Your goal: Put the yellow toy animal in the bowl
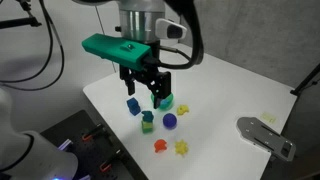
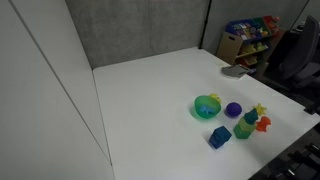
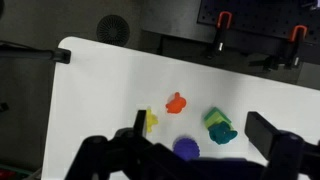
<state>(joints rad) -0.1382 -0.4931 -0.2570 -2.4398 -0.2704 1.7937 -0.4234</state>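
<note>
The yellow toy animal [image 1: 182,147] lies on the white table beside an orange toy [image 1: 158,146]. It also shows in an exterior view [image 2: 260,109] and in the wrist view [image 3: 150,121], close to my left finger. The green bowl [image 2: 207,107] is upright and has something blue in it. In an exterior view the bowl [image 1: 166,101] is partly hidden behind my fingers. My gripper [image 1: 144,95] is open and empty and hovers above the table in front of the bowl. In the wrist view the gripper [image 3: 203,128] frames the toys below it. The arm is out of one exterior view.
A second yellow toy [image 2: 213,97] lies against the bowl. A purple ball [image 1: 170,120], a teal-green block [image 1: 148,122] and a blue block [image 1: 132,104] crowd the same patch. A grey metal piece [image 1: 266,134] lies near the table edge.
</note>
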